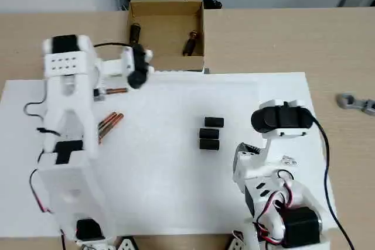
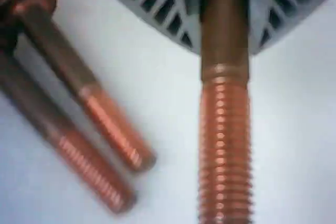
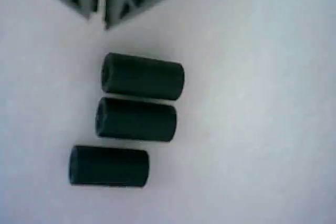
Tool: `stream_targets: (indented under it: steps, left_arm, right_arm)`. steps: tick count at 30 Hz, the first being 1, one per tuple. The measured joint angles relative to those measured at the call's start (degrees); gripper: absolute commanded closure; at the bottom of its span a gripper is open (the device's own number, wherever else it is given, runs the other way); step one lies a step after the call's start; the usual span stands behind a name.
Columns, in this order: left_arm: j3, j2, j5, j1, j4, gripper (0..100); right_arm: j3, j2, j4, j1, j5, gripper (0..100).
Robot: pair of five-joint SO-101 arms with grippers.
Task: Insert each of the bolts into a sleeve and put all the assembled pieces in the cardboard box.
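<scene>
1. In the cardboard box [image 1: 166,7] lie two assembled pieces [image 1: 190,44]; three pairs remain.
2. The left gripper [image 2: 223,19] clamps one bolt [image 2: 224,145]; the right gripper [image 3: 102,3] is closed and empty.
3. Two loose bolts [image 1: 109,122] and three sleeves [image 3: 137,120] lie apart, unjoined.

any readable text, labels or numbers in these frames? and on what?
None readable in any view.
cardboard box: plain walls, no print seen.
bolts: bare thread and shank, no stamping visible.
sleeves: plain black, no markings.
metal tool at the table's right edge: too small to tell whether it carries any marking.
</scene>
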State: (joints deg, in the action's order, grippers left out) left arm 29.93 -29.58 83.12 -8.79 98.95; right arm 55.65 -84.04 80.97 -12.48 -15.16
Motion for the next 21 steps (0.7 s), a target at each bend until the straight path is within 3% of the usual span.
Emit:
stream_targets:
  steps: [9, 15, 21]
  left_arm:
    - [-6.3, 0.0, 5.1, 11.1, 0.0, 100]
    - [-8.8, 0.0, 6.9, 12.1, 0.0, 99]
    - [-10.5, 0.0, 6.2, 12.1, -1.0, 88]
  right_arm:
    - [3.8, 0.1, 0.0, 0.7, 0.0, 99.5]
    - [3.8, 0.0, 0.0, 0.6, 0.0, 99.5]
    - [3.8, 0.0, 0.0, 0.5, 0.0, 99.5]
